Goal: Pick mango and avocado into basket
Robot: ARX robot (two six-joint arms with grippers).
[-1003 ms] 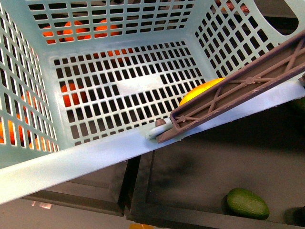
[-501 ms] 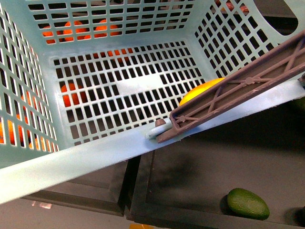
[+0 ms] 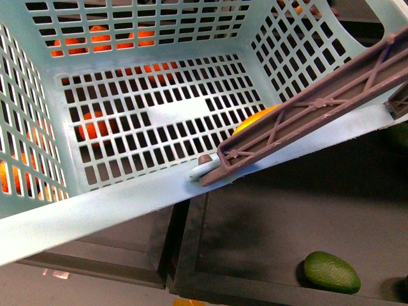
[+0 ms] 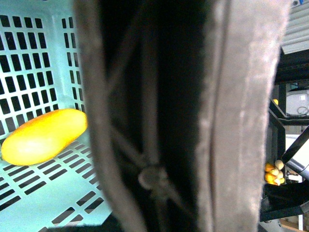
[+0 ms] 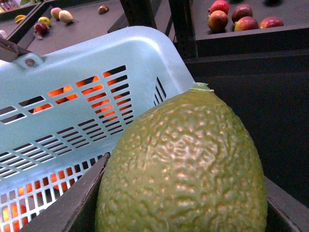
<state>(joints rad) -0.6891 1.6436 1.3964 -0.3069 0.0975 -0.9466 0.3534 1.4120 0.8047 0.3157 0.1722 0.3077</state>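
Note:
The light teal basket fills the front view, tilted. Its grey-brown handle crosses the near rim. The yellow-orange mango lies on the basket floor, half hidden behind the handle, and shows whole in the left wrist view. My left gripper is shut on the basket handle, which fills that view and hides the fingers. My right gripper is shut on the dark green avocado, held just outside the basket's wall.
A second avocado lies in a black tray below the basket. Oranges show through the slotted floor. Red-blushed fruits sit in a dark bin beyond the basket.
The basket and its handle have shifted slightly up and left in the front view. The avocado in the tray has not moved.

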